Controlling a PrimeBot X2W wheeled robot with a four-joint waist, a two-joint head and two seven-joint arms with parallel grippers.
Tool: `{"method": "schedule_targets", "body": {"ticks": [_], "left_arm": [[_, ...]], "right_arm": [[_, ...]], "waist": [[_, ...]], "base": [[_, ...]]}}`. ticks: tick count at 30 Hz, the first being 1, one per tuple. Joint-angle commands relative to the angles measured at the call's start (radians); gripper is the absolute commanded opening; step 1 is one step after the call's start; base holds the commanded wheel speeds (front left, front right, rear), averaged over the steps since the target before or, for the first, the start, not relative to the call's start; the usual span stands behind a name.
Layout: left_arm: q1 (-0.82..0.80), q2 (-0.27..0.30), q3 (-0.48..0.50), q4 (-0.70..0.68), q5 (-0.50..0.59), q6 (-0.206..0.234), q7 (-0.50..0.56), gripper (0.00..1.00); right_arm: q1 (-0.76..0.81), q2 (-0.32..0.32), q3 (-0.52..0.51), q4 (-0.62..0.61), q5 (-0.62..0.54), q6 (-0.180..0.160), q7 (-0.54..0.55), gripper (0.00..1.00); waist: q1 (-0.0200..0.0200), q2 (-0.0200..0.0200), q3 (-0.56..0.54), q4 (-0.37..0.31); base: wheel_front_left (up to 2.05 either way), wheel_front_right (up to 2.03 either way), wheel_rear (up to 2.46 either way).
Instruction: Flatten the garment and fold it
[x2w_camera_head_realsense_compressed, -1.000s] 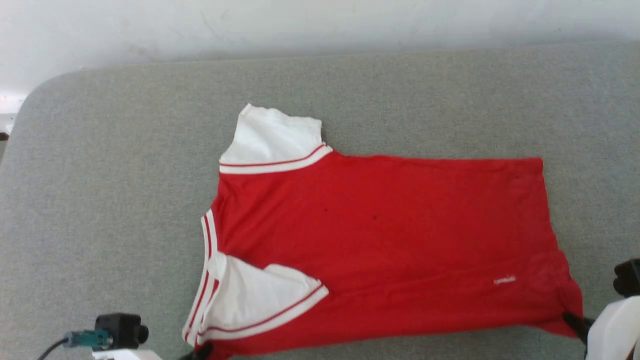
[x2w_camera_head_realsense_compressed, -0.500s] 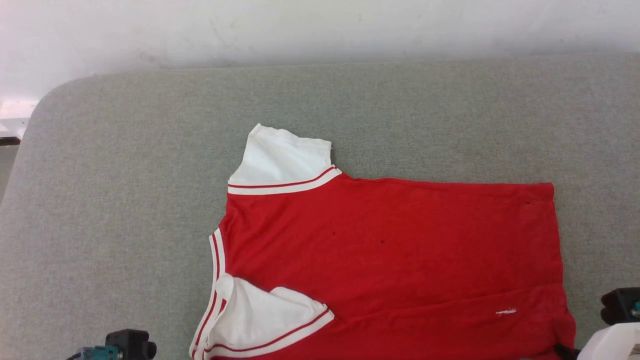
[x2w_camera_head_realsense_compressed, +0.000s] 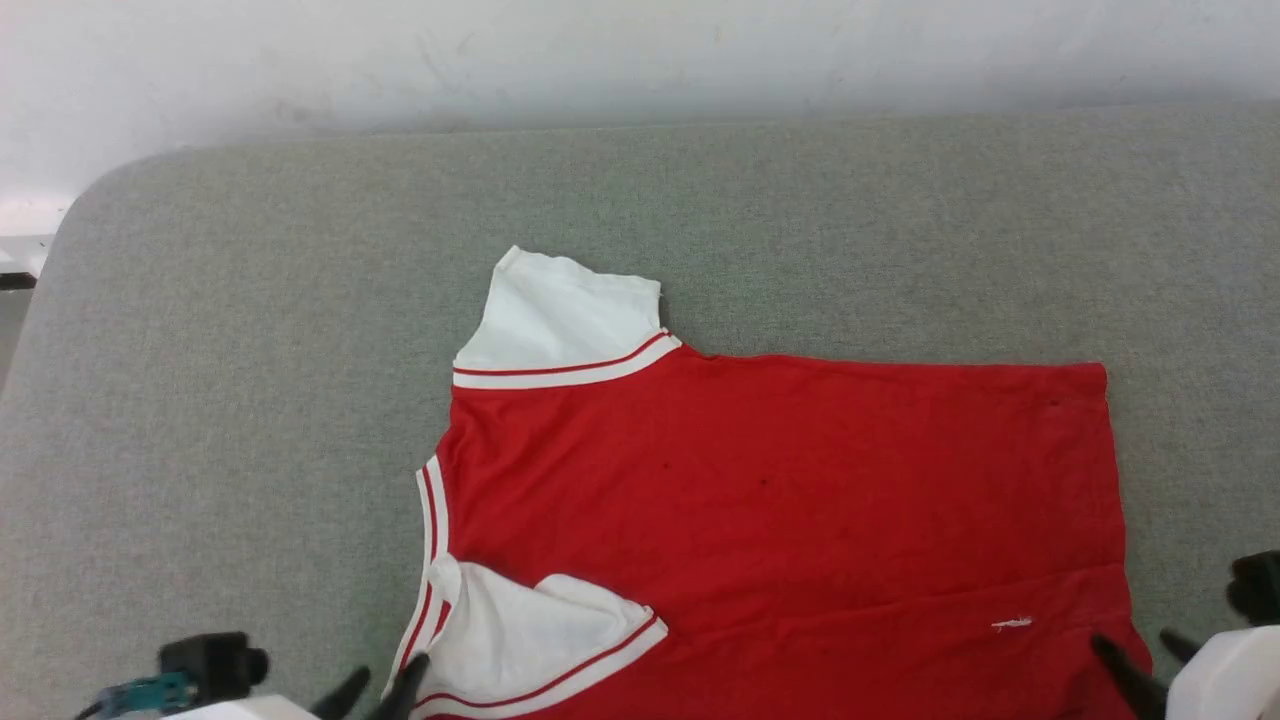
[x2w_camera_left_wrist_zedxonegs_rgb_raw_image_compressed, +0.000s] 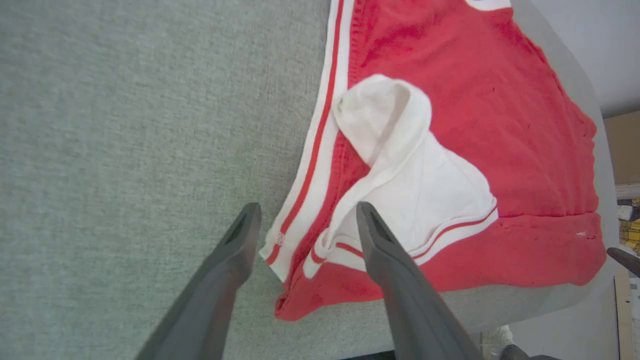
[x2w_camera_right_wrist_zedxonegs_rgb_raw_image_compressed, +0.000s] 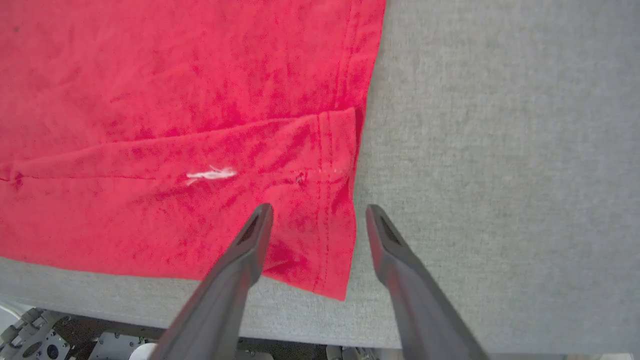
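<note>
**Folding in hand, near side already turned in**

Spread back-up across the grey desk (x2w_camera_head_realsense_compressed: 250, 400): the red jersey T-shirt (x2w_camera_head_realsense_compressed: 780, 480), collar end to the left, hem to the right, near edge close to the desk's front edge. Flat and square along the far side, with the far sleeve (x2w_camera_head_realsense_compressed: 565, 310) laid out clean. Not so on the near side: near sleeve (x2w_camera_head_realsense_compressed: 520, 620) folded inward over the red back, plus the long edge of the folded-over strip running toward the hem.

Holding nothing with the left end effector (x2w_camera_left_wrist_zedxonegs_rgb_raw_image_compressed: 306, 210), jaws wide, straddling the striped shoulder corner beside that sleeve. Same with the right end effector (x2w_camera_right_wrist_zedxonegs_rgb_raw_image_compressed: 319, 210): jaws wide, empty, poised at the near hem corner (x2w_camera_right_wrist_zedxonegs_rgb_raw_image_compressed: 330, 270), one finger over cloth and the other over bare desk.

Judged as the folding step. Next move probably calls for taking both open grippers to the far side, to the far sleeve and far hem corner, leaving the near sleeve folded in. Worth minding how little desk is left on the near side, so perhaps shifting the whole shirt farther in first.
</note>
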Motion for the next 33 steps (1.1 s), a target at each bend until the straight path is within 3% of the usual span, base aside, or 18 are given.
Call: {"method": "schedule_targets", "body": {"ticks": [1, 4, 9, 13, 17, 23, 28, 33], "left_arm": [[0.013, -0.002, 0.018, -0.021, -0.007, 0.01, -0.019, 1.0], [0.022, -0.011, 0.074, -0.086, 0.008, 0.027, -0.099, 1.0], [-0.064, -0.031, 0.172, -0.157, 0.134, 0.066, -0.328, 1.0], [-0.202, -0.025, 0.165, -0.159, 0.221, 0.047, -0.43, 1.0], [-0.377, 0.005, 0.124, -0.113, 0.309, 0.028, -0.457, 1.0], [-0.649, 0.064, 0.022, 0.011, 0.368, -0.049, -0.338, 1.0], [-0.836, 0.117, -0.074, 0.132, 0.375, -0.151, -0.156, 1.0], [-0.963, 0.136, -0.14, 0.238, 0.333, -0.207, 0.043, 1.0]], "right_arm": [[-0.01, 0.003, -0.01, -0.021, -0.004, -0.001, -0.018, 1.0], [-0.021, 0.024, -0.037, -0.086, -0.022, -0.001, -0.092, 1.0], [-0.079, 0.054, -0.05, -0.175, -0.105, -0.001, -0.299, 1.0], [-0.152, 0.072, -0.024, -0.195, -0.167, -0.001, -0.418, 1.0], [-0.22, 0.086, 0.015, -0.193, -0.209, -0.001, -0.475, 1.0], [-0.287, 0.1, 0.065, -0.17, -0.235, -0.001, -0.5, 1.0], [-0.313, 0.108, 0.085, -0.156, -0.243, -0.001, -0.509, 1.0], [-0.329, 0.114, 0.099, -0.142, -0.25, -0.001, -0.514, 1.0]], "waist": [[0.0, -0.0001, 0.0, 0.001], [0.0, -0.0001, 0.006, 0.005], [0.0, -0.0001, 0.043, 0.005], [0.0, -0.0001, 0.09, -0.003], [0.0, -0.0001, 0.144, -0.013], [0.0, -0.0001, 0.23, -0.025], [0.0, -0.0001, 0.288, -0.044], [0.0, -0.0001, 0.328, -0.069]], "base": [[0.0, 0.0, 0.0], [0.0, 0.0, 0.0], [0.0, 0.0, 0.0], [0.0, 0.0, 0.0], [0.0, 0.0, 0.0], [0.0, 0.0, 0.0], [0.0, 0.0, 0.0], [0.0, 0.0, 0.0]]}}
